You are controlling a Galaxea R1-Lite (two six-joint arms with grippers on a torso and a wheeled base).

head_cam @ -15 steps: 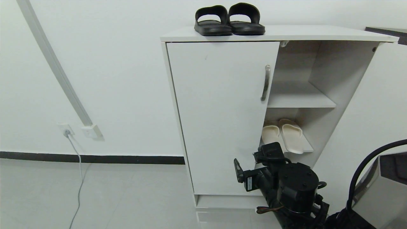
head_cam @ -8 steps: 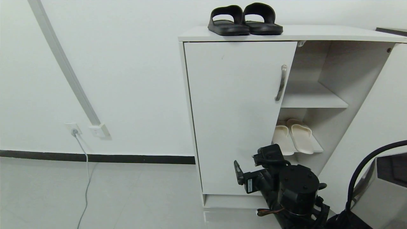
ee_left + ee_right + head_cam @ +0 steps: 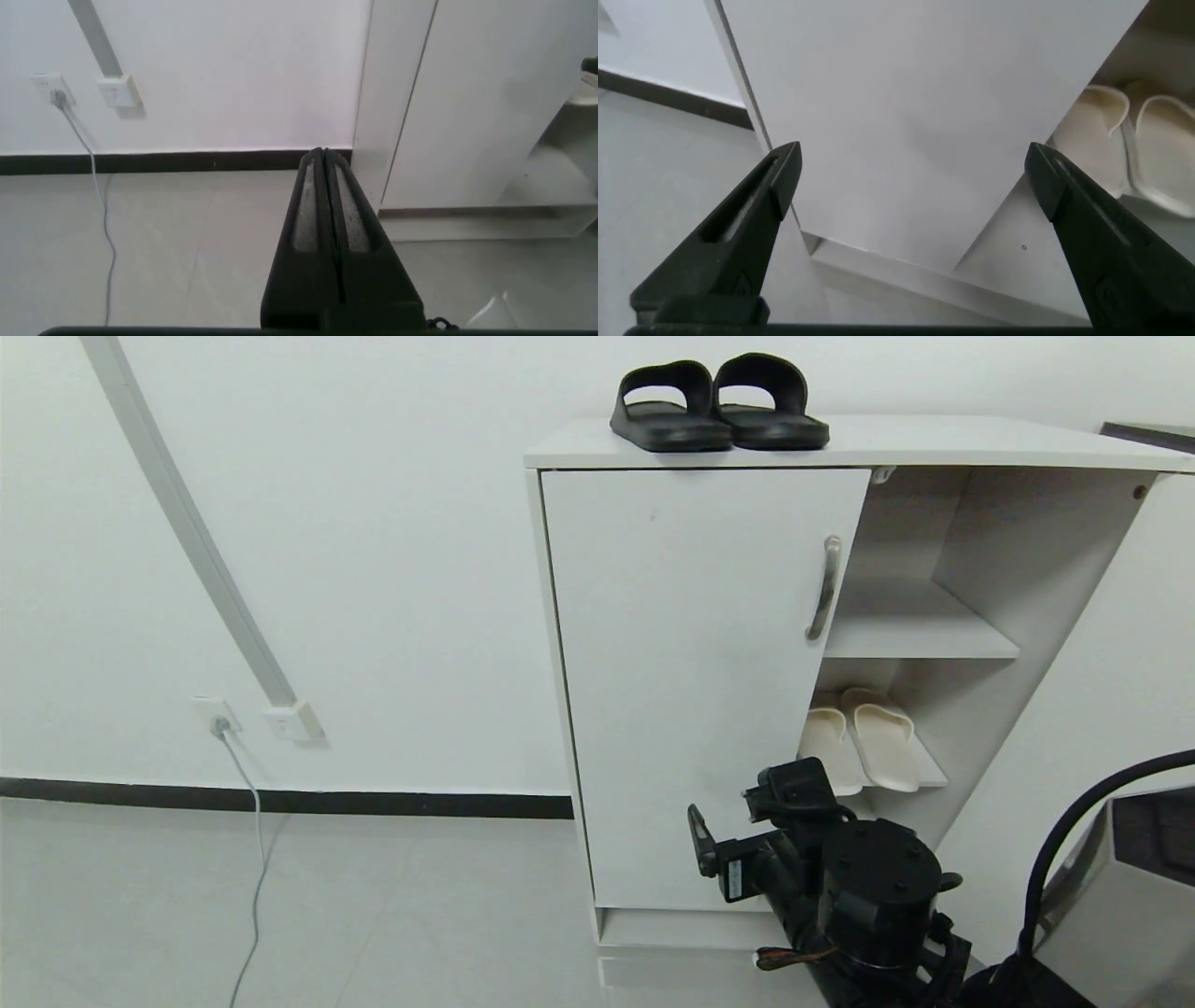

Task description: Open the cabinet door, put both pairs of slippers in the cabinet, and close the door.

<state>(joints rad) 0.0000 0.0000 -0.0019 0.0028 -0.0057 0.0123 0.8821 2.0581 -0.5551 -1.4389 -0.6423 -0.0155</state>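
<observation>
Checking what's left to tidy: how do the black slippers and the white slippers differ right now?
The black slippers sit on the cabinet top, outside; the white slippers lie inside on the lower shelf. The black slippers show whole, while the shut left door hides part of the white slippers. One pair is black, the other cream. Both pairs lie side by side, soles down.

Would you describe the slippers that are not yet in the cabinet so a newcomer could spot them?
Start at the white cabinet against the wall and look on top. The black slippers stand there above the shut door, unlike the cream slippers inside on the lower shelf.
</observation>
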